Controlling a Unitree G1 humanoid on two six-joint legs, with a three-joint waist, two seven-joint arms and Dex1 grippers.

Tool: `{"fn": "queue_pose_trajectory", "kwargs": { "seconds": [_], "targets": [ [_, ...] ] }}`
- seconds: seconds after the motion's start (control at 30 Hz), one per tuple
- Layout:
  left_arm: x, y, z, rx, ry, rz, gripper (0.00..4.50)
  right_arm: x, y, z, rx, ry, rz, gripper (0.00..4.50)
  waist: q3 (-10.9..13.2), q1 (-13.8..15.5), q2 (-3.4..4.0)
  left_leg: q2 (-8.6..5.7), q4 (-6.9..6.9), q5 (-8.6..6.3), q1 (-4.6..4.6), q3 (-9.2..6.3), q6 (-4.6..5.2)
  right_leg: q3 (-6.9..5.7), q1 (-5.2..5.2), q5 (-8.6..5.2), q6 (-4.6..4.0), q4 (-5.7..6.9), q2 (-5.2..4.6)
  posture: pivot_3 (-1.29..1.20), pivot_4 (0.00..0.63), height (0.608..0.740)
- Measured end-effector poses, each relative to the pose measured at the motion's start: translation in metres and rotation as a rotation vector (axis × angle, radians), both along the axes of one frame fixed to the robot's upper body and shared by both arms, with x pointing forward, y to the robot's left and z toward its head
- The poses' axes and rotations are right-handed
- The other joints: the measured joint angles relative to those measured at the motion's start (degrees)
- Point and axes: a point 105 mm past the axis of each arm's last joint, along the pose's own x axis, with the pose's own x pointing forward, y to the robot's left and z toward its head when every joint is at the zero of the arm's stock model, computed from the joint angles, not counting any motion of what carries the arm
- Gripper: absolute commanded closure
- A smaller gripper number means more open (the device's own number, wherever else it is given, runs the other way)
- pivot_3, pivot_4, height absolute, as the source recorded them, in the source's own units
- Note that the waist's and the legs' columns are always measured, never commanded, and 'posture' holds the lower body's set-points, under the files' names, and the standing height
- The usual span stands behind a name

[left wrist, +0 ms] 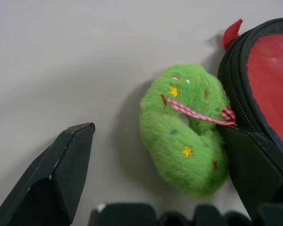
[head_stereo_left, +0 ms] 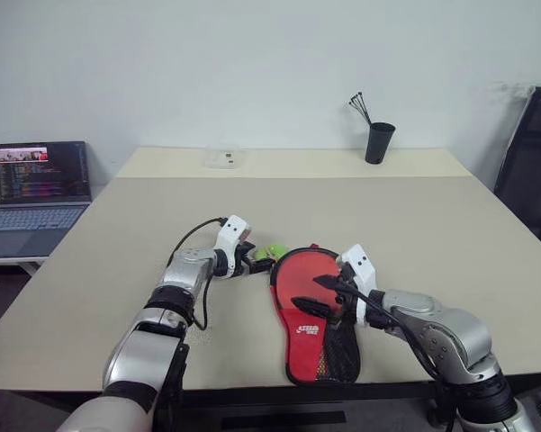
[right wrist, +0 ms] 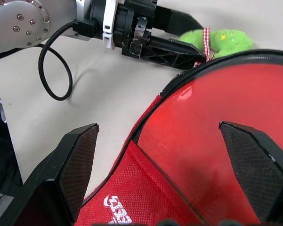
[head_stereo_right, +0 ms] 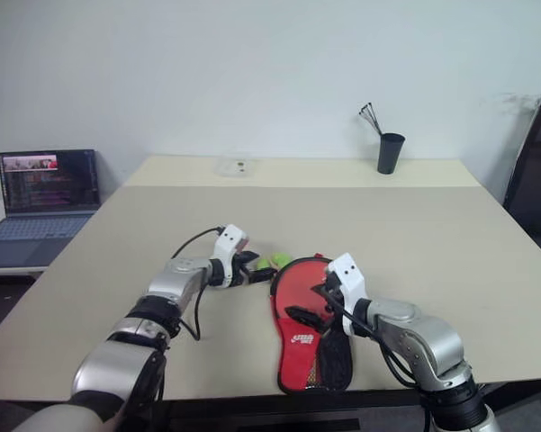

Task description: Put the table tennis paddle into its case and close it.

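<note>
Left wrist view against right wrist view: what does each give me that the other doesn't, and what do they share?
Left wrist only: the left gripper from behind, open around the green plush ring, plus a red tab at the case's end.

Right wrist only: the right gripper, open over the paddle in the case, and the white logo.

Shared: plush ring, case rim, red paddle face, table.
</note>
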Motion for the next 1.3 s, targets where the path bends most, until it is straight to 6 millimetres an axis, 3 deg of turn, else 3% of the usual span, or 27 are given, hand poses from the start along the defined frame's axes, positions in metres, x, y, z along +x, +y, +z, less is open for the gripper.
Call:
{"fn": "queue_pose_trajectory", "kwargs": {
  "seconds": [0.03,0.1,0.3,0.47,0.7,0.83,1.17,1.3],
  "targets": [
    [0.0,-0.001,0.0,0.002,-0.004,-0.004,0.01,0.0,0.0,0.0,0.0,0.0,-0.002,0.0,-0.01,0.03,-0.02,0.0,0.01,0.0,0.0,-0.02,0.0,0.0,0.02,0.0,0.0,0.0,0.0,0.0,0.15,0.74],
    [0.0,-0.002,-0.001,0.006,-0.009,-0.008,0.61,-0.001,0.001,0.001,0.003,-0.004,-0.005,0.0,-0.02,0.06,-0.02,0.01,0.02,0.0,0.01,-0.02,0.0,0.0,0.02,0.0,0.0,0.01,-0.02,0.0,0.15,0.74],
    [-0.003,-0.009,-0.004,0.002,-0.004,-0.046,2.76,0.003,0.0,0.0,-0.007,-0.016,-0.041,0.0,-0.03,0.08,-0.03,0.0,0.06,0.0,0.07,0.0,0.0,0.0,0.05,0.0,0.0,0.08,-0.04,0.0,0.15,0.74],
    [-0.004,-0.011,-0.007,-0.004,-0.006,-0.054,4.43,0.018,0.002,-0.003,-0.013,-0.036,-0.116,0.0,-0.1,-0.1,-0.04,0.0,0.07,0.01,0.26,0.06,0.0,0.01,0.12,0.0,0.0,0.24,-0.02,0.0,0.15,0.74],
    [-0.005,-0.012,-0.007,0.001,-0.016,-0.058,4.47,0.032,0.012,-0.031,-0.097,-0.025,-0.169,0.0,-0.11,-0.1,-0.04,0.01,0.1,0.02,0.29,0.1,0.0,0.04,0.1,0.0,0.0,0.36,-0.02,0.0,0.15,0.74],
    [-0.005,-0.011,-0.008,0.023,-0.02,-0.061,4.47,0.036,0.008,-0.036,-0.144,-0.061,-0.203,0.0,-0.3,-0.1,-0.21,0.01,0.1,0.02,0.34,0.1,0.0,0.05,0.12,-0.01,0.0,0.38,-0.03,0.0,0.15,0.74],
    [0.021,-0.012,0.009,0.312,-0.145,-0.003,4.47,0.024,0.002,-0.044,-0.165,-0.07,-0.211,0.0,-0.49,-0.18,-0.48,0.0,0.15,0.02,0.46,0.13,-0.01,0.04,0.16,-0.01,0.01,0.53,0.02,0.0,0.15,0.74],
    [0.028,-0.032,0.018,0.42,-0.232,-0.023,4.47,0.018,0.001,-0.047,-0.174,-0.061,-0.215,0.0,-0.49,-0.14,-0.48,-0.01,0.13,0.02,0.39,0.12,-0.01,0.03,0.15,-0.02,0.01,0.47,0.02,0.0,0.15,0.74]
  ]
}}
